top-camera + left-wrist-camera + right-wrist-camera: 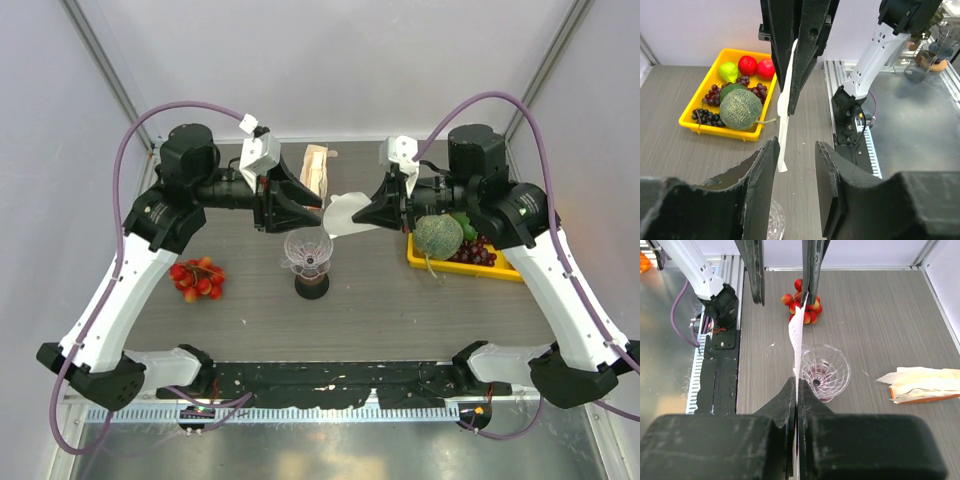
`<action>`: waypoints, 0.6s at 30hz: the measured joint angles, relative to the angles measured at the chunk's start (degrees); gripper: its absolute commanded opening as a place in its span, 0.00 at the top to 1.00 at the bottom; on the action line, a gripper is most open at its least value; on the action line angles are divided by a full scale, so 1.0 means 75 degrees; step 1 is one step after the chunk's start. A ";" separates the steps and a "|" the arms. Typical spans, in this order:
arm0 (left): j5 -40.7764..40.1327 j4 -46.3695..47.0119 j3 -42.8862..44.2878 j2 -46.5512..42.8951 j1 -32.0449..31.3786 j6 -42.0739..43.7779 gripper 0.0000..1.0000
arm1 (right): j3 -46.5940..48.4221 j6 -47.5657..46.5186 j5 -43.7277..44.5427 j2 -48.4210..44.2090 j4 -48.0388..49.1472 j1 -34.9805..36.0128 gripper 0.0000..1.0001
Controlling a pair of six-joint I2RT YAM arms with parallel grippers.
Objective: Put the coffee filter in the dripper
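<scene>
Grey table (420, 300) holds the dripper (835, 365) (it sits on a dark cup (311, 287)). My right pincer (797, 386) is pinching the coffee filter (796, 332) up in the air above the dripper. My left pincer (796, 146) is partly open, also above the dripper.

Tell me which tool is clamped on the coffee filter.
The right tool, shut on the coffee filter; the left tool stands open, not gripping it.
</scene>
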 measured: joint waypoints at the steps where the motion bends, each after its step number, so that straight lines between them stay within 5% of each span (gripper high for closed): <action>1: -0.0023 -0.0172 0.0009 -0.0079 -0.0003 0.0198 0.50 | 0.0000 -0.0143 0.0020 0.0003 -0.0105 0.0058 0.94; 5: -0.0189 -0.0533 0.0047 -0.0277 -0.0050 0.0595 0.51 | -0.0009 -0.0548 0.0143 0.0003 -0.0385 0.0437 0.95; 11: -0.0265 -0.0595 0.0117 -0.0271 -0.0087 0.0670 0.72 | -0.0087 -0.0755 0.0335 0.0000 -0.0414 0.0819 0.95; 18: 0.0017 -0.0606 0.0128 -0.0271 -0.0096 0.0618 0.74 | -0.0087 -0.0842 0.0423 0.0000 -0.0414 0.0863 0.95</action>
